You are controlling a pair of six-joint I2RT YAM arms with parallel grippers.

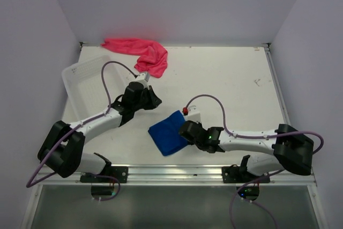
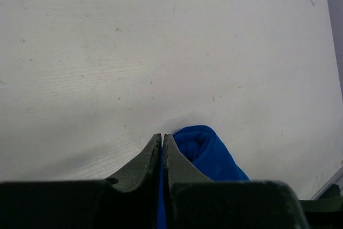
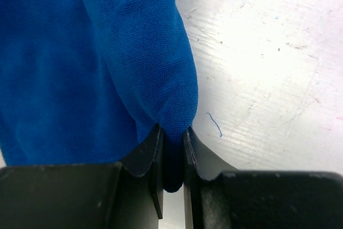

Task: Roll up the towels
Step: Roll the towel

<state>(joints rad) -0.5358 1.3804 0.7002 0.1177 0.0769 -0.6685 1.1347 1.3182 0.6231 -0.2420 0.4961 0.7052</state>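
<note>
White basket (image 1: 86,73) on table's (image 1: 230,95) left

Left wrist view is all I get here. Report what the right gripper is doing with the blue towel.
Observer: The right gripper is shut on a fold of the blue towel.
Operator: Now locate the other towel.
Observer: The pink towel lies crumpled and unrolled at the far edge of the table, left of centre.
Operator: Name anything beside my arm.
Observer: A white basket sits just left of the left arm.
</note>
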